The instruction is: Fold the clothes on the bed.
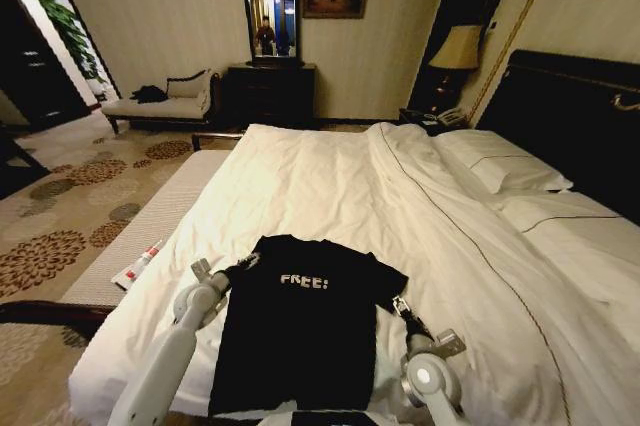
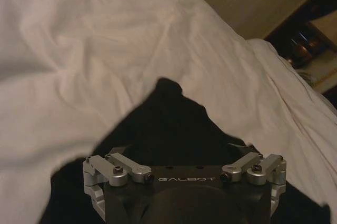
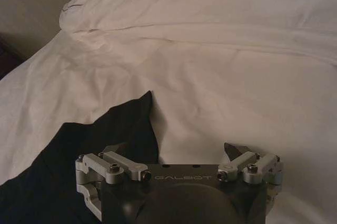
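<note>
The clothes are one black T-shirt [image 1: 300, 331] with white "FREE!" lettering, lying flat on the near part of the bed [image 1: 330, 176], collar towards the far side. My left gripper [image 1: 243, 265] is at the shirt's left sleeve. In the left wrist view this gripper [image 2: 181, 153] stands open over the black cloth [image 2: 174, 119]. My right gripper [image 1: 401, 307] is at the edge of the right sleeve. In the right wrist view it [image 3: 176, 153] is open, with one finger over the sleeve [image 3: 100, 134] and the other fingertip [image 3: 237, 150] over white duvet.
White pillows [image 1: 500, 161] lie against the dark headboard [image 1: 580, 106] at the right. A padded bench [image 1: 150, 221] along the bed's left side holds a small red and white item [image 1: 140, 264]. A chaise longue [image 1: 165, 101], dresser [image 1: 270, 94] and lamp [image 1: 458, 46] stand along the far wall.
</note>
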